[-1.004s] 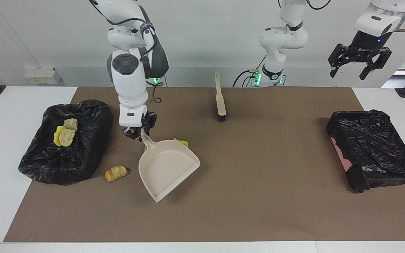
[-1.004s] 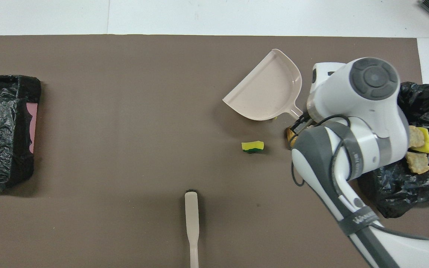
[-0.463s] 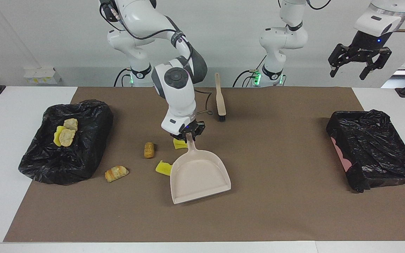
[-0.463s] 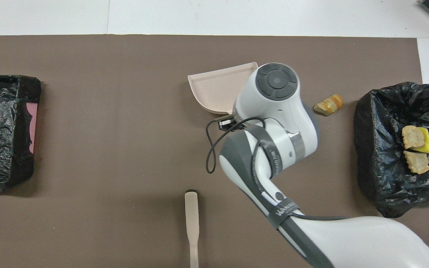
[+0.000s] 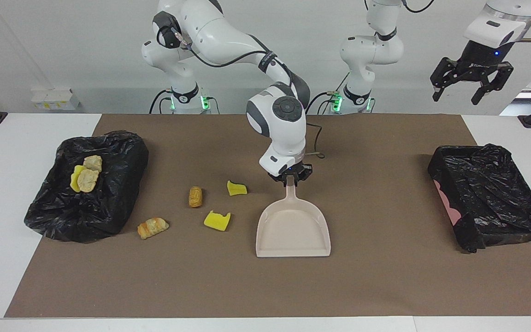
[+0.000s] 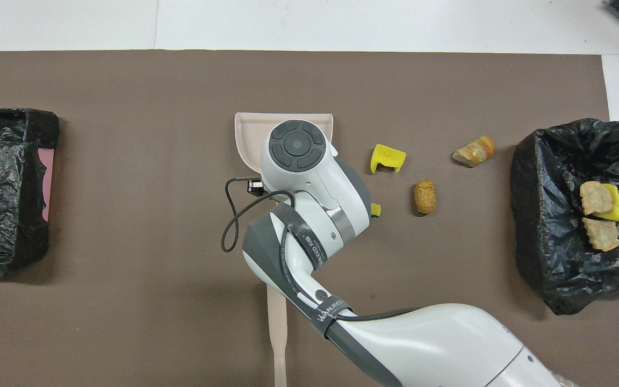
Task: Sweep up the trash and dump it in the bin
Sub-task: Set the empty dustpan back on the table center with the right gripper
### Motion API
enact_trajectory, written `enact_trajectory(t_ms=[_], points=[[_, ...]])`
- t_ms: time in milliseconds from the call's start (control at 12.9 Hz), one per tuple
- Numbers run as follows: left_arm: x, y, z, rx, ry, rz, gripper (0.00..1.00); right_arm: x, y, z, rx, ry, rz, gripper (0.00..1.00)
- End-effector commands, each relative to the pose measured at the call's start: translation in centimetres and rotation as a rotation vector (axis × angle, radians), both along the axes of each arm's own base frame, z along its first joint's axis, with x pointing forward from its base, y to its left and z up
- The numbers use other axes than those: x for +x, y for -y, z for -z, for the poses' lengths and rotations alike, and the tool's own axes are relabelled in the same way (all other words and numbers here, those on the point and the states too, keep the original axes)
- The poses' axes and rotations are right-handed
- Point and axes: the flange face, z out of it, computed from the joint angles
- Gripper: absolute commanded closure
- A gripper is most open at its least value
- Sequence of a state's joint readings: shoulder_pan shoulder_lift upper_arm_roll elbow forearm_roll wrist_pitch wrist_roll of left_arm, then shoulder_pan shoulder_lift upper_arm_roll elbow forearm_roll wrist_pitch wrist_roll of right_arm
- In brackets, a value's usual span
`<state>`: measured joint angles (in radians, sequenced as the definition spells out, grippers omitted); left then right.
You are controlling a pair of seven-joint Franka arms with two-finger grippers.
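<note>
The beige dustpan (image 5: pixel 293 233) (image 6: pixel 247 130) lies flat mid-mat, handle toward the robots. My right gripper (image 5: pixel 290 179) is at the handle's tip; its arm hides it in the overhead view. Loose trash lies toward the right arm's end: a yellow chunk (image 5: pixel 237 188) (image 6: pixel 375 210), a brown roll (image 5: pixel 195 197) (image 6: pixel 425 196), another yellow chunk (image 5: pixel 217 220) (image 6: pixel 387 158) and a croissant (image 5: pixel 153 227) (image 6: pixel 473 151). The black-bagged bin (image 5: pixel 109 193) (image 6: pixel 551 177) at that end holds more trash (image 5: pixel 85 177) (image 6: pixel 599 215). My left gripper (image 5: pixel 463 92) waits open, raised over the left arm's end.
A second black-lined bin (image 5: pixel 491 198) (image 6: pixel 3 188) sits at the left arm's end of the table. A beige brush handle (image 6: pixel 276 333) lies near the robots, partly under the right arm. A brown mat (image 5: pixel 385 276) covers the table.
The right arm has swung the dustpan from beside the bin at its end to mid-mat and turned it square. Several trash pieces came into view. The left arm has not moved.
</note>
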<state>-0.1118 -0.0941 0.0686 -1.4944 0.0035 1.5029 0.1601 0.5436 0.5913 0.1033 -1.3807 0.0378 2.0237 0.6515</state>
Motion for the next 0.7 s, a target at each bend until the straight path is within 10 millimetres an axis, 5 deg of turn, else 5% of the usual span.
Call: enact_trajectory(t_ms=[0,154,309,618], points=[[-0.1,-0.2,-0.6,0.015,-0.004,0.0,0.0,0.9,0.8,-2.1,0.047,0.01,0.011,0.0],[-0.1,-0.3,-0.6,0.015,-0.004,-0.002,0.0,0.2,2.0,-5.5,0.047,0.003,0.006,0.0],[-0.1,-0.2,-0.6,0.015,-0.004,0.0,0.0,-3.0,1.5,-7.9,0.021,-0.025,-0.044,0.0],[-0.1,-0.3,-0.6,0.015,-0.004,-0.002,0.0,-11.0,1.5,-8.1,-0.042,-0.084,-0.072,0.0]])
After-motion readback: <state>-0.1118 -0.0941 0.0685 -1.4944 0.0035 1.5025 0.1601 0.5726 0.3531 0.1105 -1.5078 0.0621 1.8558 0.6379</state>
